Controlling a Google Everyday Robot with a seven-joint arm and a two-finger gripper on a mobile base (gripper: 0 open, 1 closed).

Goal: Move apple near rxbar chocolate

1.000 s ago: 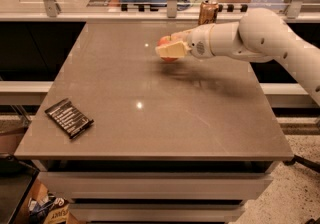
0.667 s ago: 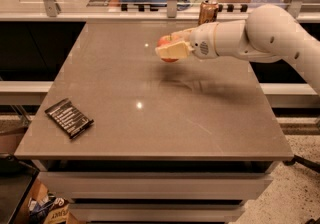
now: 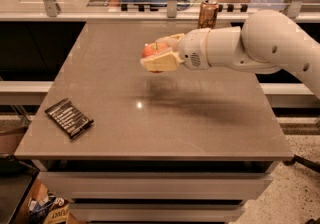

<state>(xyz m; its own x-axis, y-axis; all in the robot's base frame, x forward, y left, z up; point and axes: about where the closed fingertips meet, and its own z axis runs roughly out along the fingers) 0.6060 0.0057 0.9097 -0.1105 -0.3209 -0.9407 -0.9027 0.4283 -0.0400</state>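
Over at the left, the flat rectangular rxbar chocolate bar (image 3: 68,118) in its black wrapper with white lettering is lying on the grey-brown counter (image 3: 200,118) near the front-left corner, which is why I am heading that way.

Moving toward the middle, I am carrying the small round red-orange apple (image 3: 152,50) clear of the counter, with its shadow falling on the surface just below. My jaws are clamping it from both sides, one cream pad in front of it and the other behind, so only its top and left side are showing. I am keeping it raised so it will not drag across the surface on the way. It is hanging well apart from the bar, so I judge the carry to be only partly done.

Further right, my white arm (image 3: 260,43) is reaching in from the right edge. The tall orange-brown drink can (image 3: 208,13) is standing upright at the back edge behind it, untouched.

Compared with a second ago, my jaws and the apple are sitting a little further left and nearer the front of the counter. The bar and the can are lying exactly where they were.
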